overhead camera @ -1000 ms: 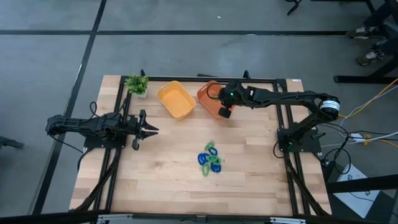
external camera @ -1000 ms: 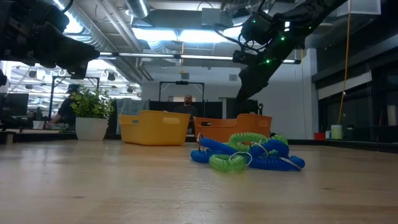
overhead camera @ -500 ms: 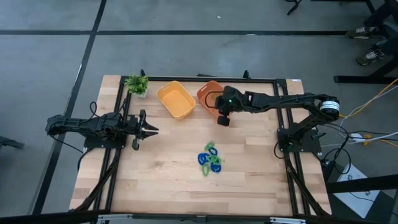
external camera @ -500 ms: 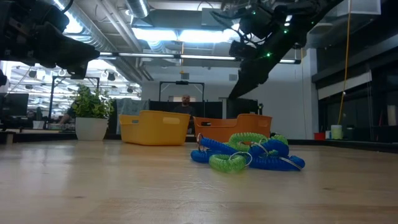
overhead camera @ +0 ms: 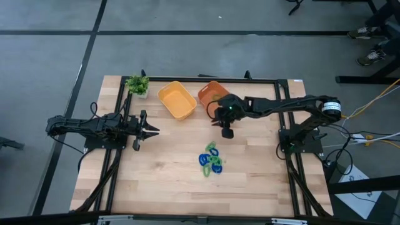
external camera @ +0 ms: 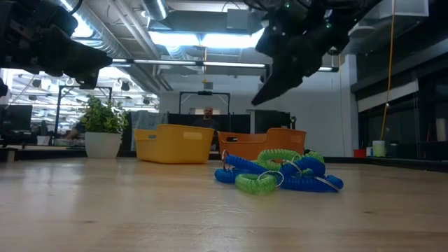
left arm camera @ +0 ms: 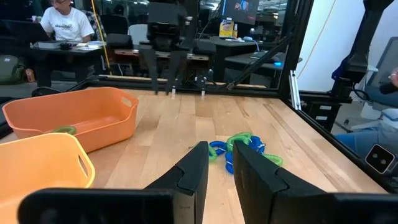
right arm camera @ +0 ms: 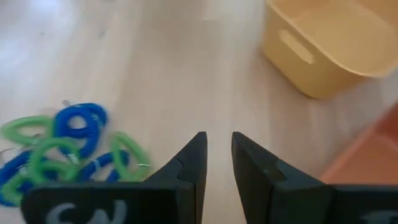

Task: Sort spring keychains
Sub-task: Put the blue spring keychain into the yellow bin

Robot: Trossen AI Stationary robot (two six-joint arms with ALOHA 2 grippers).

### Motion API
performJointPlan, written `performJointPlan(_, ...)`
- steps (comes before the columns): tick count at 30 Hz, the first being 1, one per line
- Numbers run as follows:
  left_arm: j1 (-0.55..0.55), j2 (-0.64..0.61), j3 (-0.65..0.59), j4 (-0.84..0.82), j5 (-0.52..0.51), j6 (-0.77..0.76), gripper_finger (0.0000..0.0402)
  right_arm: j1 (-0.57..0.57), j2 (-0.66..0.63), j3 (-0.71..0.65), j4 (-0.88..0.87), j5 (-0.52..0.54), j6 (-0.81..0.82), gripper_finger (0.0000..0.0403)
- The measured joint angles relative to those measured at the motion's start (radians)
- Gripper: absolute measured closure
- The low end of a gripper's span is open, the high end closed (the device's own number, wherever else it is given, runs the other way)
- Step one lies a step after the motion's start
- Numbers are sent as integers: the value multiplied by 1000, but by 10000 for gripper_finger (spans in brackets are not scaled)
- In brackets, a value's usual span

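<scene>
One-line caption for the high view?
Right gripper above the table between the orange tray and the keychains; left gripper waits at left.

The right arm is reaching across the counter's far middle, its hand [overhead camera: 227,132] hanging raised, fingers [right arm camera: 186,163] nearly closed on nothing. The left arm is held raised at the left edge, its hand [overhead camera: 153,130] likewise narrowly parted.

1. The keychains [overhead camera: 211,159] are small coiled plastic loops, some bright blue, some green.
2. They lie tangled in one heap, touching and overlapping, on the bench [overhead camera: 156,181] near its middle.
3. One green keychain [left arm camera: 64,130] lies apart inside the orange tray [left arm camera: 93,118].
</scene>
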Motion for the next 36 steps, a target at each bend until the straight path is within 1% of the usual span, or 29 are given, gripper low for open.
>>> performJointPlan(3,0,0,0,0,0,0,334,33,0,0,0,-56,-35,327)
performJointPlan(7,0,0,0,0,0,0,332,84,0,0,0,-116,-18,327)
performJointPlan(13,0,0,0,0,0,0,333,162,0,0,-25,-119,25,327)
performJointPlan(16,0,0,0,0,0,0,334,207,0,0,-31,-83,52,327)
performJointPlan(18,0,0,0,0,0,0,333,238,7,0,-32,-36,84,327)
performJointPlan(23,0,0,0,0,0,0,332,304,51,0,-63,66,104,327)
performJointPlan(26,0,0,0,0,0,0,333,323,80,0,-35,71,130,327)
performJointPlan(32,0,0,0,-1,0,0,332,337,155,0,-39,70,143,327)
performJointPlan(36,0,0,0,0,0,0,332,337,208,0,-28,66,192,327)
